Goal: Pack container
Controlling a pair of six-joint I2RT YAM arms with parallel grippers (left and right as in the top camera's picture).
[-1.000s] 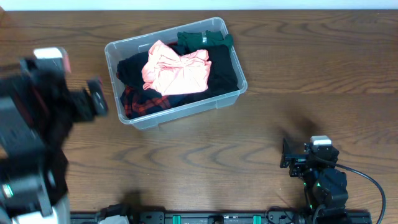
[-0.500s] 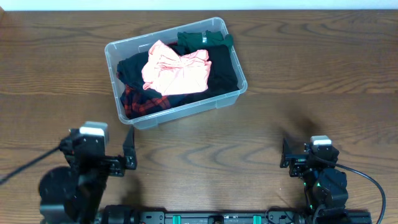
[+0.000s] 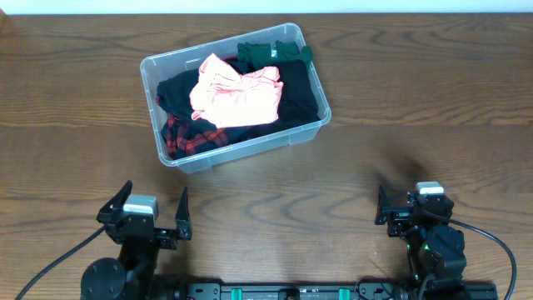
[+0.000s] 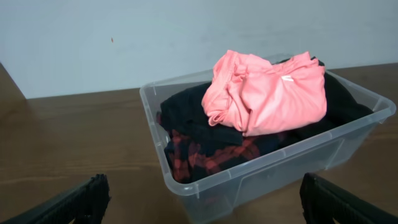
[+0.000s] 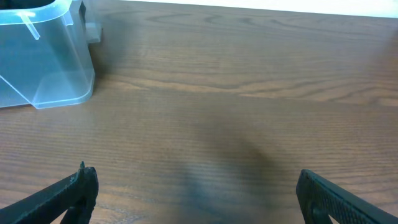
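Ok, quick status from the room. The container (image 3: pixel 250 147) sits toward the far edge of the table (image 3: pixel 433 83), left of centre and skewed, with its right end turned farther away.

It's full:
- a pink garment (image 3: pixel 236 92) is bunched on top and humps above the rim
- black clothing (image 3: pixel 298 98) lies under it
- red-and-black plaid (image 3: pixel 191 137) is jammed into the near-left corner
- something dark green (image 3: pixel 271 52) sits at the far wall

My read is that soft stuff went in as stacked layers, with the lightest piece last.

Both arms sit at the near edge, well apart from the bin. The left gripper (image 3: pixel 155 197) is at the near-left with jaws spread wide, holding nothing and facing the bin's near wall. The right gripper (image 5: pixel 196 185) is at the near-right, also spread and empty, looking across bare wood past the bin's corner. That looks like a parked pose to me. No loose items show on the table, so I'd judge the packing done or near it.

The table is dark wood-grain with a matte finish. A plain pale wall (image 4: pixel 186 31) stands behind the far edge. If a lid exists, I can't see one.
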